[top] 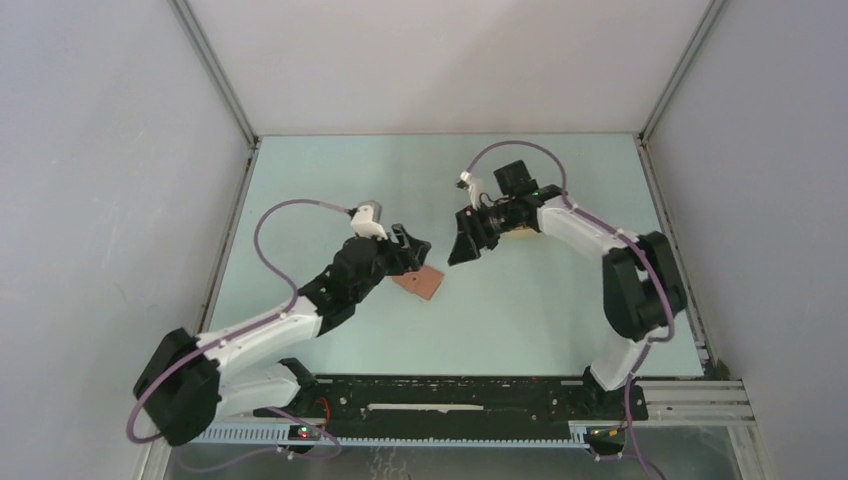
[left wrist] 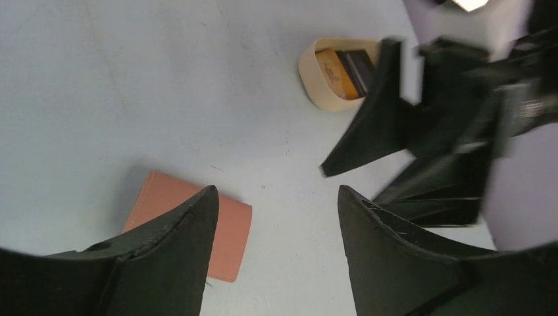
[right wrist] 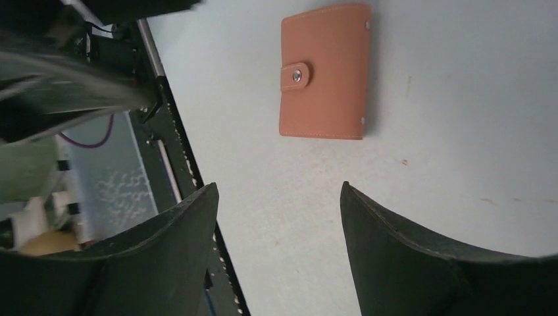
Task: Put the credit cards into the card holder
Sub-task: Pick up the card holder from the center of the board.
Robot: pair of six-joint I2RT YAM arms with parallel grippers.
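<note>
Reddish-brown card holder (right wrist: pixel 324 71), near the table's centre, lies snapped shut; left fingers (left wrist: pixel 177 250) and right fingers (right wrist: pixel 408 250), both wide and empty, could collide over it.

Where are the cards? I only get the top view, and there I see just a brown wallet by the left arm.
Observer: The left wrist view shows the cards standing in a beige oval tray beside the right jaws.
Operator: Is the wallet open?
Observer: No; the right wrist view shows the wallet folded shut, its strap across the front.
Operator: Anything held?
Observer: No; in the wrist views the left jaws and the right jaws each stand apart over bare table.
</note>
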